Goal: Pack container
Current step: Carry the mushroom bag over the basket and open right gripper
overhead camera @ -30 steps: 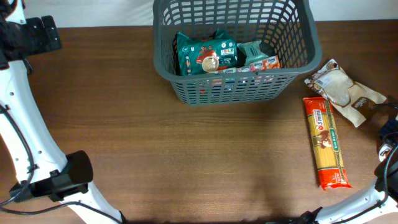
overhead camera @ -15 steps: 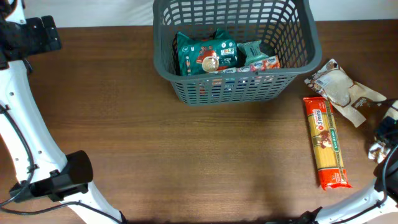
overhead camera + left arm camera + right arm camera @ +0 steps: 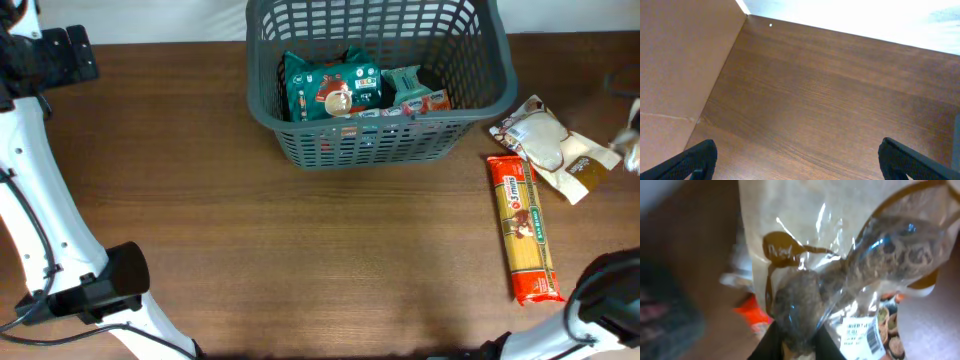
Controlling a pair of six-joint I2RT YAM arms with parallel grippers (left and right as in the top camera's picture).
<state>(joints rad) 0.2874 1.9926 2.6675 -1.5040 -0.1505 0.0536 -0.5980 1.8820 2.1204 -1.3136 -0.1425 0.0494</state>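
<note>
From overhead, the large dark grey plastic lattice-sided container [image 3: 330, 148] stands at the far middle of the brown wooden desk [image 3: 300, 240]. Inside it lie a teal foil packet [image 3: 330, 90] and, to that packet's right, a smaller green packet with red-and-white print [image 3: 415, 90]. Right of the container, apart from it, a crinkly beige-and-clear plastic bag with brown contents [image 3: 545, 140] lies on the desk. A long orange-and-yellow packet of spaghetti [image 3: 525, 225] lies just beside the bag on the near side. There is a pale blur at the right edge, by the bag's far end. That is my right arm, and from here I cannot tell how its fingers stand. My white left arm [image 3: 20, 200] runs along the left edge, well away from the container.

From my left wrist, my left fingers [image 3: 695, 160] stand wide apart over bare desk, with nothing between them. A plain brown wall rises on the left.

From my right wrist, my right fingers [image 3: 765, 350] are drawn close together and pinch a second bag, lifted off the desk. The bag fills the view, a barcode label showing at the lower right.
</note>
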